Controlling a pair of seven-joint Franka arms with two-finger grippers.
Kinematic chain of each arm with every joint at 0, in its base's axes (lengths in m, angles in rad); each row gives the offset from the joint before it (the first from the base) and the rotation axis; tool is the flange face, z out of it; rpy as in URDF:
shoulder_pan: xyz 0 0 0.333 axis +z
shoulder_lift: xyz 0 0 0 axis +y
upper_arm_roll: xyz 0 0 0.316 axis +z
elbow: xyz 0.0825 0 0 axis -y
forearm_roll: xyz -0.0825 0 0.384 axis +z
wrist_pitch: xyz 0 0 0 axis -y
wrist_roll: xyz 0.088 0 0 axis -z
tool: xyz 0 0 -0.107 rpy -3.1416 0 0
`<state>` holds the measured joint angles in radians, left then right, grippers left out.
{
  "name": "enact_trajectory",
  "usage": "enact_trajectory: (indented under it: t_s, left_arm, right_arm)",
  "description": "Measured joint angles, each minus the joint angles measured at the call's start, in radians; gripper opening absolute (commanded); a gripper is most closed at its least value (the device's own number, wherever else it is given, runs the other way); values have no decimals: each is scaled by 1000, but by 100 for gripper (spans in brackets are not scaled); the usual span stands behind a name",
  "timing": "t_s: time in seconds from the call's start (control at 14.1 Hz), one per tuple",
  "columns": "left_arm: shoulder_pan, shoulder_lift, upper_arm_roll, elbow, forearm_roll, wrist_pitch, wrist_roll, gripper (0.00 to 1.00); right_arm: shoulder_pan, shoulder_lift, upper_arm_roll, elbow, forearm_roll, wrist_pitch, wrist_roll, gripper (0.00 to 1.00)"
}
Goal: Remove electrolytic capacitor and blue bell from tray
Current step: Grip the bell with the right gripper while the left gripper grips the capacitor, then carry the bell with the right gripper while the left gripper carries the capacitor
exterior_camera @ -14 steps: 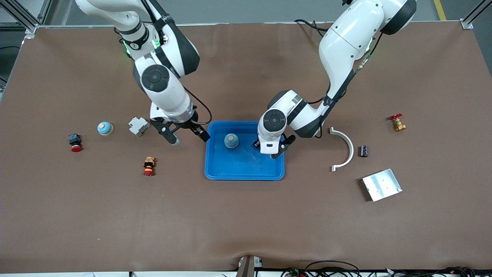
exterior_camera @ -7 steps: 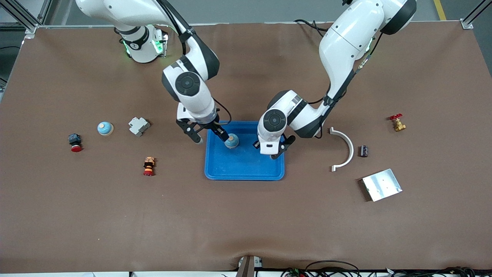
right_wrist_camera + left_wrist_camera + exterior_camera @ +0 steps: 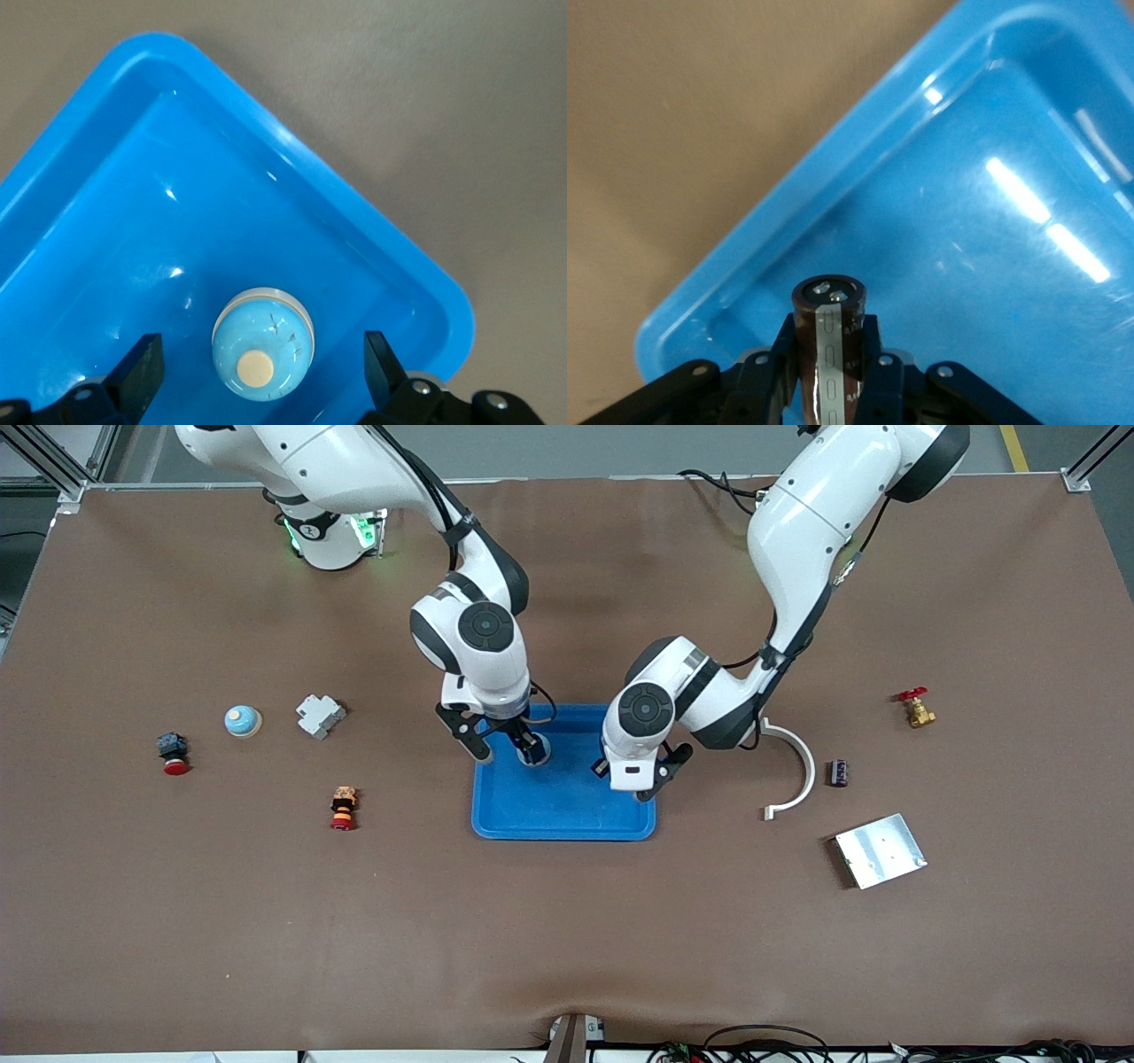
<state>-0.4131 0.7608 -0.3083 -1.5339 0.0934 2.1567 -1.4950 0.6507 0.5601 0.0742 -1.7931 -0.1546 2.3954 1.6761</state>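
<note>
Blue tray [image 3: 496, 828]: my right claw [image 3: 507, 746] gapes over the bell [image 3: 262, 345]; left claw [image 3: 830, 376] pinches, apparently, a capacitor [image 3: 828, 341].

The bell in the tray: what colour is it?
The bell is light blue with a cream button on top, sitting in the blue tray; the right wrist view shows it best.

A robotics lab: two white arms bolted at a brown-covered tabletop [image 3: 567, 921] framed by aluminium rails [image 3: 53, 465], with loose cables [image 3: 762, 1041] along its near edge.
</note>
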Motion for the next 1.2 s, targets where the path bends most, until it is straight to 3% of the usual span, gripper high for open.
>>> enact_trajectory:
  t_s: [0.35, 0.92, 1.2]
  left_arm:
    - [83, -62, -2, 11, 2, -129, 326, 0]
    - [204, -114, -1, -63, 19, -156, 739, 0]
    - [255, -135, -2, -102, 42, -156, 853, 0]
  right_arm:
    - [7, 47, -1, 28, -24, 0, 42, 100]
    - [7, 95, -2, 61, -25, 5, 57, 100]
    - [8, 111, -1, 70, -25, 14, 66, 100]
